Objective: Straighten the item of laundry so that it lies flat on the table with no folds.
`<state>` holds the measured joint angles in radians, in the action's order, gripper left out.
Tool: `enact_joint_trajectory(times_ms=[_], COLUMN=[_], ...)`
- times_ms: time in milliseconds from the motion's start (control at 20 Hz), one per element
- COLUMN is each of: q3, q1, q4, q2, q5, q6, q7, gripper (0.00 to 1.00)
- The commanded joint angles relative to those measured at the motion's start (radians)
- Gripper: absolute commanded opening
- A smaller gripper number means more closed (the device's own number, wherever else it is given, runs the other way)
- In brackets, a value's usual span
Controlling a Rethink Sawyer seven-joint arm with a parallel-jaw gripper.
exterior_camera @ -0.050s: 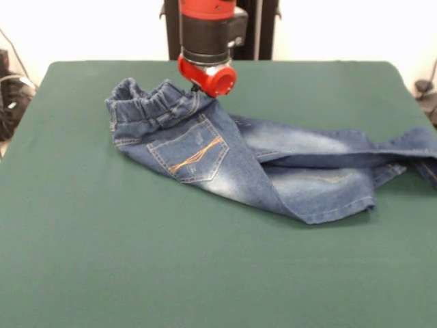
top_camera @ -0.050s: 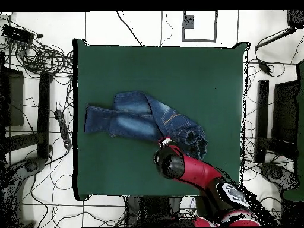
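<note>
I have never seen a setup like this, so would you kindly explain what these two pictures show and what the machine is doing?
The machine is a red and black robot arm with a gripper at its tip. One picture is taken from across the table, facing the robot; the other looks straight down from above. On the green table lies a small pair of blue jeans, crumpled, with one leg folded over the other. The gripper is down at the elastic waistband, but its fingers are hidden, so I cannot say whether it holds the cloth.
</note>
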<state>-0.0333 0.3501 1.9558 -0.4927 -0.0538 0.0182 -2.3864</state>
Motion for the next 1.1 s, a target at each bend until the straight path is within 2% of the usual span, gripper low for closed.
enact_joint_trajectory(times_ms=[50,250,400,550,750,900,1100], q3=[-0.039,-0.017,0.057,0.119,0.136,0.222,0.28], q1=[-0.03,-0.01,0.041,0.074,0.07,0.122,0.146], q4=[-0.183,-0.231,-0.243,-0.231,-0.211,-0.18,-0.142], q2=[0.003,0.013,0.003,-0.012,-0.035,-0.033,-0.016], q5=[-0.007,-0.028,-0.057,-0.066,-0.034,-0.029,-0.005], q6=[0.013,0.0,-0.043,-0.087,-0.143,-0.152,-0.149], q7=[-0.023,-0.003,0.019,0.021,-0.015,-0.023,-0.063], gripper=[1.0,1.0,1.0,1.0,1.0,1.0,1.0])
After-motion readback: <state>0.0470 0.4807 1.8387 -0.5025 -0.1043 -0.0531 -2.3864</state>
